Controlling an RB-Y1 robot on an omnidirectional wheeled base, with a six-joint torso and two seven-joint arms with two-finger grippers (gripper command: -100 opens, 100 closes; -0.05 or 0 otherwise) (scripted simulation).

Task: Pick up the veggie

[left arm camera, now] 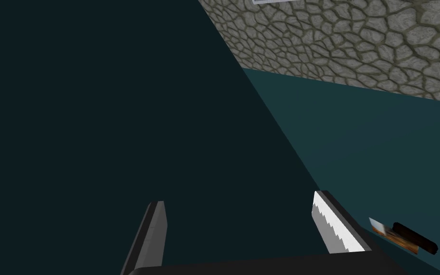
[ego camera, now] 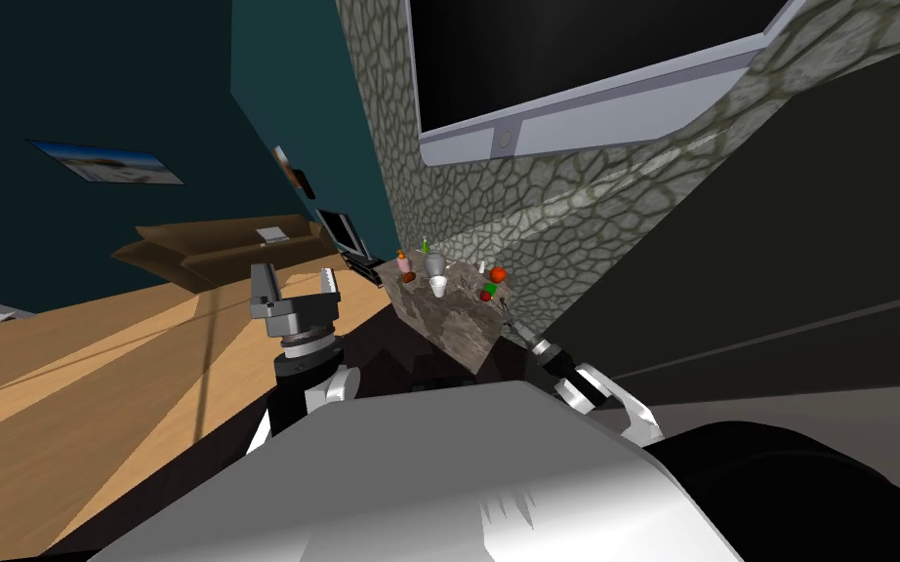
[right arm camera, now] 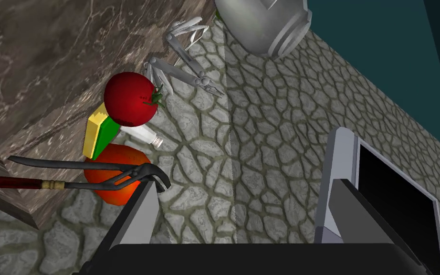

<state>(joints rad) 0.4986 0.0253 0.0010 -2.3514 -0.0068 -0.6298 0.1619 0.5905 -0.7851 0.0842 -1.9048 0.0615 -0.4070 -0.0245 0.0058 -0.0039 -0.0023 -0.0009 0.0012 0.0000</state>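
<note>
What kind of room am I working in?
Likely a living room: a black flat screen with a grey frame hangs on the cobbled stone wall above a brown marbled ledge; the floor is light wood.

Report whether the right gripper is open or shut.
Open. The right gripper shows its fingers standing wide apart in the right wrist view, with nothing held between them.
</note>
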